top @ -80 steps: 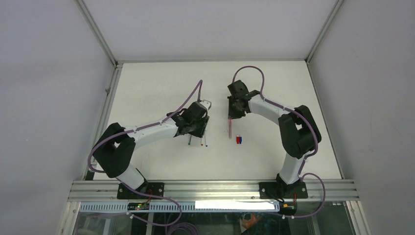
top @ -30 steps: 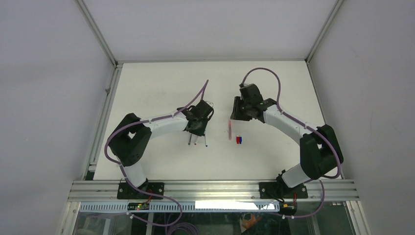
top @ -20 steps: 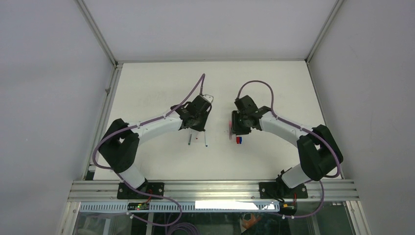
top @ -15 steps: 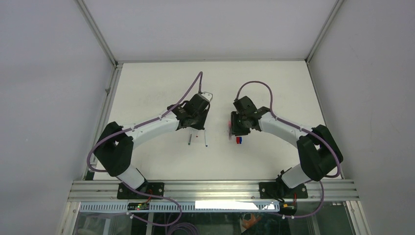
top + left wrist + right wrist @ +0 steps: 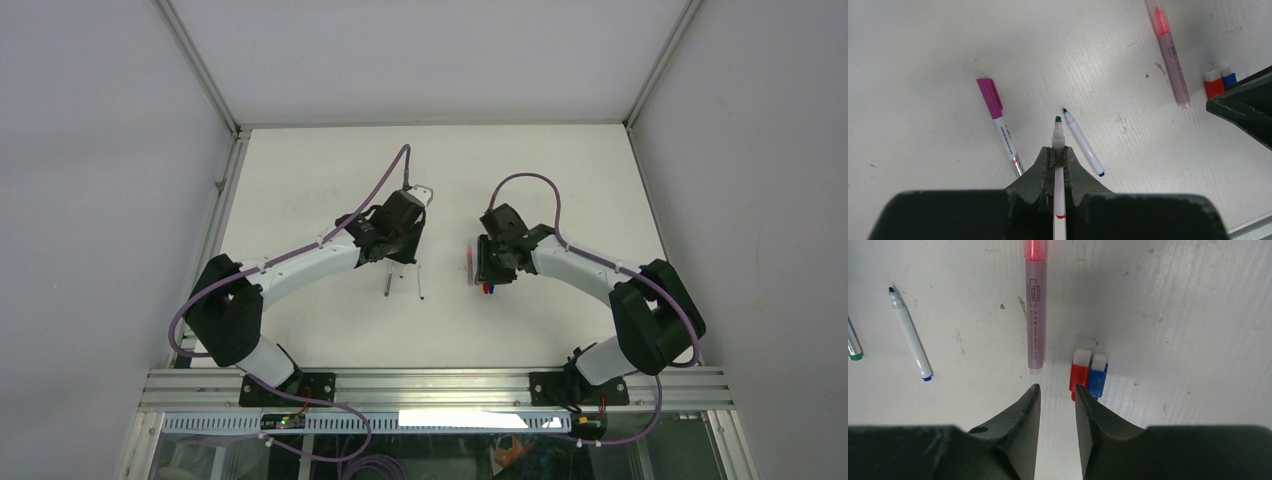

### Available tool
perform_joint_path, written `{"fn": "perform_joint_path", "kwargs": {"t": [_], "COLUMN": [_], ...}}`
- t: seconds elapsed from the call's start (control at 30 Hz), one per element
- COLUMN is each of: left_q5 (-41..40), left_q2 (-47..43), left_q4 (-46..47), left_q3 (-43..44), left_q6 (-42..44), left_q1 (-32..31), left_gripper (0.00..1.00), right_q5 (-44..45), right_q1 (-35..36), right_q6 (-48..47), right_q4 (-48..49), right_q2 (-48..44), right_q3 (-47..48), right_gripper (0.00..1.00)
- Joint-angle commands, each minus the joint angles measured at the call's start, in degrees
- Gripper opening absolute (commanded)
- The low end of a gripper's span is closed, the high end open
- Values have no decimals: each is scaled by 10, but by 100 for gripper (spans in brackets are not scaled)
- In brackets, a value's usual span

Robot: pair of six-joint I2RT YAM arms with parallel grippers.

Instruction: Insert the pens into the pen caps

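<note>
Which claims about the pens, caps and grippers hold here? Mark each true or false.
1. The left gripper is shut on a thin white pen with a dark tip. True.
2. The right gripper holds the stubby red plastic cap. False: its jaws stand open and empty; the cap lies on the table.
3. The red cap touches the stubby blue plastic cap beside it. True.
4. The pink translucent highlighter stands upright. False: it lies flat.

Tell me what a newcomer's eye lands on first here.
The left gripper is clamped on a thin white pen, its dark tip poking out in front. The right gripper hangs open just beside the red cap and blue cap, which sit touching side by side.
</note>
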Motion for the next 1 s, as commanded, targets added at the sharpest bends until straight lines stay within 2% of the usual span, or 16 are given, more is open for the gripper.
{"fn": "perform_joint_path", "kwargs": {"t": [0.0,0.47,0.97], "left_q5": [-6,-2,-7], "left_q2": [-24,-21,-28], "left_q4": [9,9,9], "left_q3": [-1,1,-7], "left_q6": [7,10,10], "left_q1": [-4,-4,-4], "left_gripper": [0,0,0], "right_q5": [9,28,55], "right_q1": [3,3,3], "right_q6": [10,2,-21], "right_q4": [19,31,34], "right_q2": [-3,17,55], "right_q3": [-10,-17,18], "right_gripper": [33,33,32]}}
